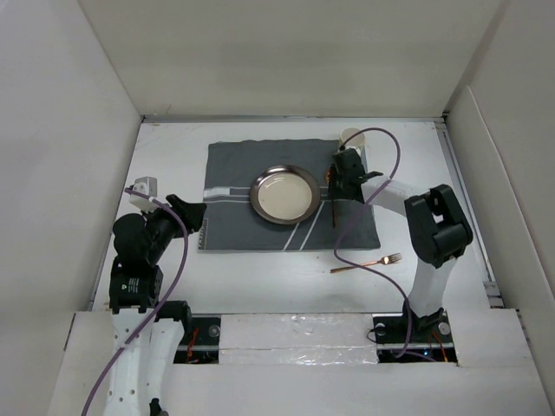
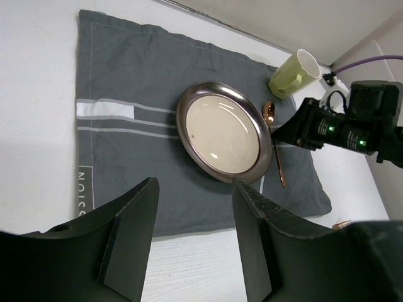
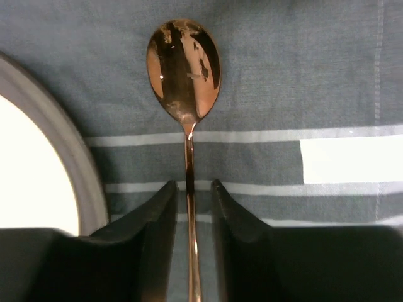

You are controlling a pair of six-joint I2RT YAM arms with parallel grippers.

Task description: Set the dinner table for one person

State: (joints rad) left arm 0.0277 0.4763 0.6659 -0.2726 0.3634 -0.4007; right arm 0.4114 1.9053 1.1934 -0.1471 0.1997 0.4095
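Note:
The white dinner table (image 1: 260,273) carries a dark grey striped mat (image 1: 230,221) with a metal-rimmed plate (image 1: 284,193) on it. A copper spoon (image 3: 184,66) lies on the mat just right of the plate, bowl pointing away. My right gripper (image 3: 192,189) is down over its handle, jaws narrowly apart, one finger on each side with small gaps. It also shows in the top view (image 1: 340,180). My left gripper (image 2: 195,195) is open and empty above the table at the mat's near left edge. A copper fork (image 1: 368,263) lies on the table in front of the mat's near edge, by its right corner.
A pale green cup (image 1: 351,137) stands at the mat's far right corner, just beyond the right gripper; it also shows in the left wrist view (image 2: 293,74). White walls enclose the table on the left, back and right.

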